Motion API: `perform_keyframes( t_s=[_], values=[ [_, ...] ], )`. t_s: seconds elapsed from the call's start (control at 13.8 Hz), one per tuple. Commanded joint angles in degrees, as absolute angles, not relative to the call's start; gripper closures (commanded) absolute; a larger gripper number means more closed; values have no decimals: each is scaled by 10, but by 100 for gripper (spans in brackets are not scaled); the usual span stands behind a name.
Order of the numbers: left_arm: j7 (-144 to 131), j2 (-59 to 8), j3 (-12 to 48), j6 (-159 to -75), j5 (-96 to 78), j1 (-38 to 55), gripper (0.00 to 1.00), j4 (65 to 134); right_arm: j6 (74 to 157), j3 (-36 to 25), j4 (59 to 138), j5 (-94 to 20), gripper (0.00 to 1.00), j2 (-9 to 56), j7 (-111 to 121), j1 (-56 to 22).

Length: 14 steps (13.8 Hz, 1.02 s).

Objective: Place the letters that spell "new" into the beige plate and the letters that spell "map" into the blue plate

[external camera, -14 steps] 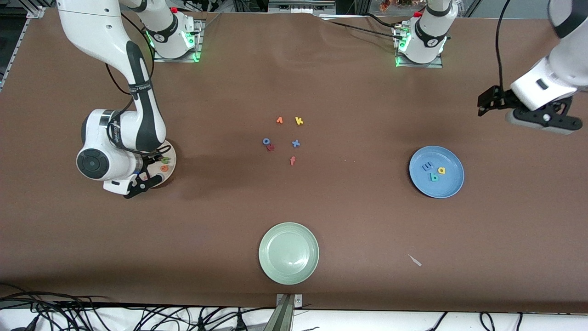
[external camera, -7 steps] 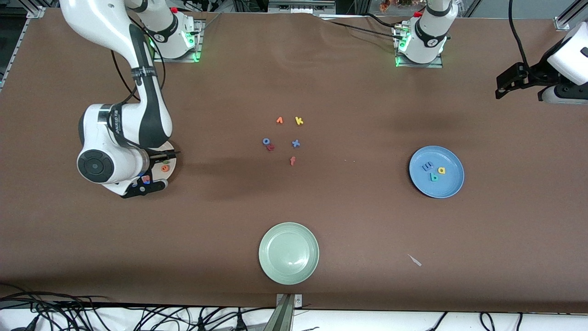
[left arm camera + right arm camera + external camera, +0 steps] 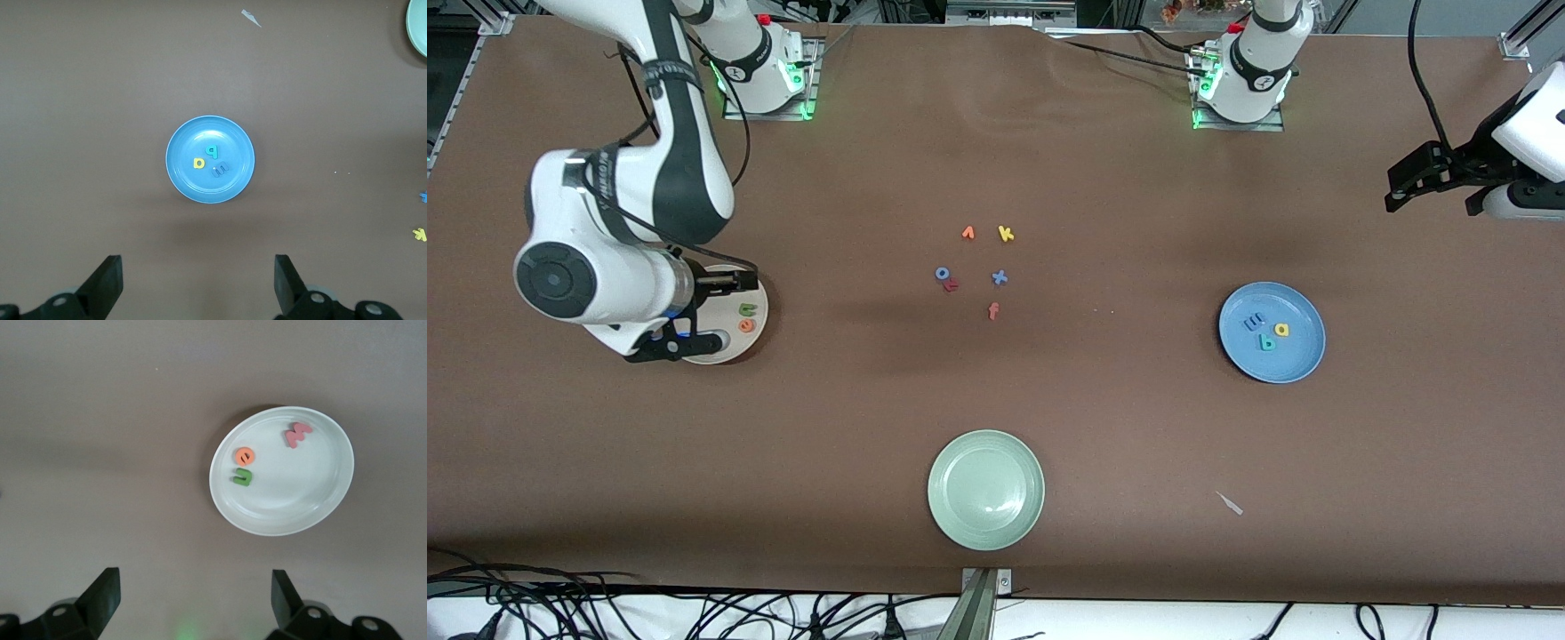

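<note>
The beige plate [image 3: 303,490] holds the green "n" [image 3: 243,477], the orange "e" [image 3: 245,457] and the pinkish-red "w" [image 3: 297,434]. My right gripper [image 3: 192,597] hangs open above the table beside that plate with nothing between its fingers. In the front view the right gripper [image 3: 708,313] covers part of the beige plate [image 3: 734,348] and hides the "w". The blue plate [image 3: 1294,354] holds the blue "m" [image 3: 1255,320], yellow "a" [image 3: 1281,330] and teal "p" [image 3: 1266,342]. My left gripper [image 3: 199,280] is open and empty, high up at the left arm's end of the table.
Loose letters lie mid-table: orange "v" [image 3: 967,233], yellow "k" [image 3: 1006,234], blue "o" [image 3: 942,274] touching a dark red letter [image 3: 951,285], blue "x" [image 3: 1000,277], orange "f" [image 3: 993,310]. A pale green plate [image 3: 985,489] sits nearest the front camera. A white scrap [image 3: 1230,503] lies near it.
My right gripper has opened, risen from the beige plate and drawn back, leaving the "w" in it. The left arm has risen at its end of the table.
</note>
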<state>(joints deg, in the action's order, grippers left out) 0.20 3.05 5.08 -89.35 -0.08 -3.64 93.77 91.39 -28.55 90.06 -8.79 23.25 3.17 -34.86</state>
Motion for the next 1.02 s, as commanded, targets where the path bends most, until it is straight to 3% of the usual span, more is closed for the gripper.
perform_keyframes(
  t_s=[0.0,0.07,0.22,0.36,0.94],
  values=[
    [-5,23,43,-889,-11,-28,0,922,904,-280,910,-64,0,182,24,-352],
    [-5,23,43,-889,-11,-27,0,921,904,-255,918,-48,0,164,24,-337],
    [-6,24,41,-886,-11,-19,0,921,904,-144,935,-11,0,120,25,-238],
    [-5,24,39,-885,-11,-18,0,921,905,-88,952,10,0,88,25,-181],
    [-4,16,33,-886,-11,-15,0,920,905,-54,946,2,0,15,31,-81]
  ],
)
